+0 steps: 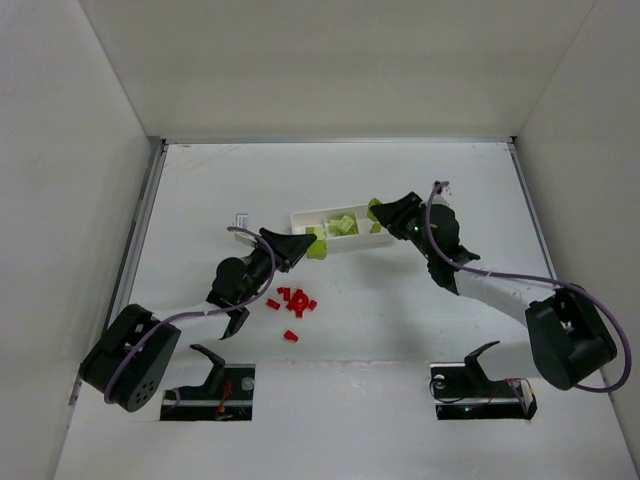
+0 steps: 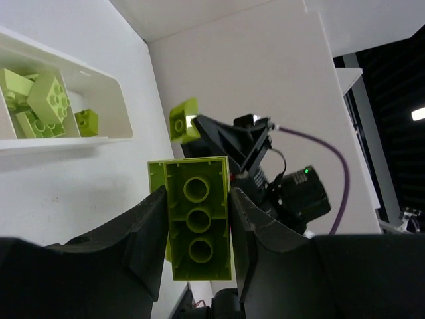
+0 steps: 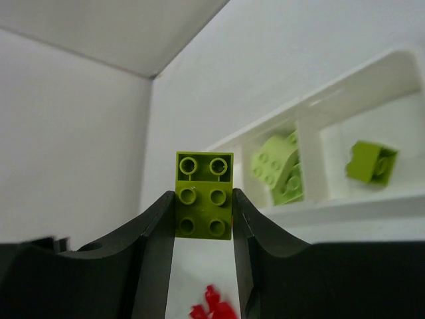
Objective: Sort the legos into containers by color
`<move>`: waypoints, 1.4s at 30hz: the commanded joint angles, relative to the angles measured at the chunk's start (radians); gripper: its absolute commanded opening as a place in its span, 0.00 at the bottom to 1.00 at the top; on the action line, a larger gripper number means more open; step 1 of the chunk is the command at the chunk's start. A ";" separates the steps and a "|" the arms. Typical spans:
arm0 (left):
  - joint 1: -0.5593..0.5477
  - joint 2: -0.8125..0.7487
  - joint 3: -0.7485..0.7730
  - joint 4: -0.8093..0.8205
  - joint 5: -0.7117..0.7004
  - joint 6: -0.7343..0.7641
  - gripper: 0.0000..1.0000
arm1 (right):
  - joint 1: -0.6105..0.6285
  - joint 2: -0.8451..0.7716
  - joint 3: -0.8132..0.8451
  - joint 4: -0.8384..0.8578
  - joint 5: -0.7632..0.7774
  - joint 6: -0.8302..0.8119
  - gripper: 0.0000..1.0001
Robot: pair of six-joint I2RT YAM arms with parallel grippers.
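The white tray [image 1: 300, 216] lies mid-table with yellow-green legos [image 1: 343, 226] in it. Red legos [image 1: 293, 300] lie loose on the table in front of it. My left gripper [image 1: 300, 246] is shut on a long yellow-green brick [image 2: 198, 219] at the tray's left end. My right gripper [image 1: 384, 214] is shut on a yellow-green brick [image 3: 204, 199] at the tray's right end. The left wrist view shows the tray [image 2: 113, 90], its green bricks [image 2: 41, 100] and the right gripper's brick [image 2: 183, 119]. The right wrist view shows the tray [image 3: 345, 206], green bricks [image 3: 279, 166] in two compartments, and red legos [image 3: 212, 309] below.
White walls enclose the table on three sides. A small pale object [image 1: 240, 217] lies left of the tray. Two black holders [image 1: 210, 372] [image 1: 478, 375] stand at the near edge by the arm bases.
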 commanded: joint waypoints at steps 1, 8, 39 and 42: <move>-0.032 0.002 0.029 0.100 0.031 0.040 0.20 | 0.042 -0.001 0.154 -0.290 0.240 -0.283 0.24; -0.084 0.032 0.060 0.106 0.045 0.041 0.21 | 0.049 0.108 0.260 -0.338 0.319 -0.379 0.28; -0.035 0.182 0.158 0.120 0.134 -0.249 0.21 | 0.342 -0.540 -0.142 -0.265 0.138 -0.267 0.92; -0.052 0.205 0.161 0.175 0.112 -0.243 0.21 | 0.343 -0.537 -0.206 -0.127 0.090 -0.126 0.99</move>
